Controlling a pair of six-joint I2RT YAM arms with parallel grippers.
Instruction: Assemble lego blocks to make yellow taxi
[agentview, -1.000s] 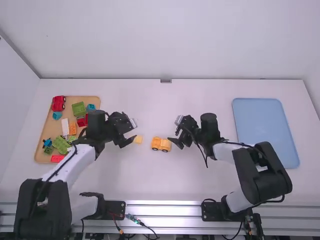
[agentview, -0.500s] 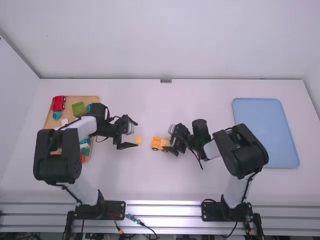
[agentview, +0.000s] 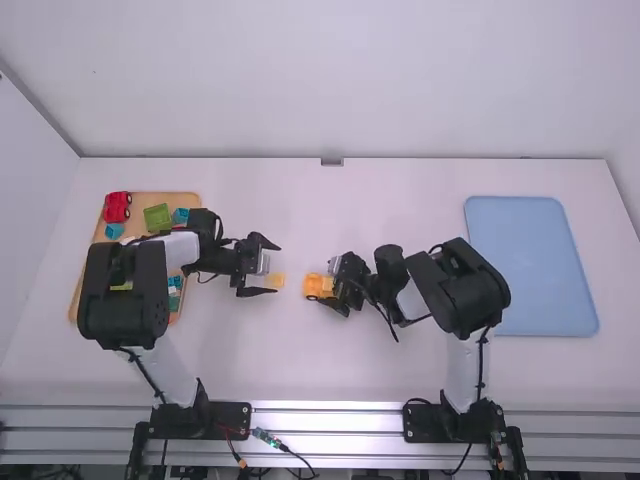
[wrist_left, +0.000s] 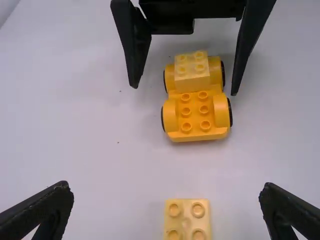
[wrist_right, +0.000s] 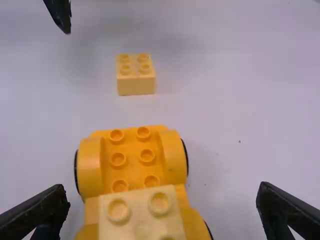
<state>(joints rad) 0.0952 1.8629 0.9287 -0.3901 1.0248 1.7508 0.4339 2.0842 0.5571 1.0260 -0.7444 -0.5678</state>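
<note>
Okay, right pincer (agentview: 328, 284) parted around car base (wrist_left: 196, 111); left pincer (agentview: 277, 269) parted around yellow block (wrist_left: 187, 220).

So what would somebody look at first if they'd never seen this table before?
Probably the yellow car in the middle of the table, with a pale block on one end and the right arm's open jaws on either side of it. Next, perhaps the loose block near the left arm's open jaws, then the big blue tray on the right.
</note>
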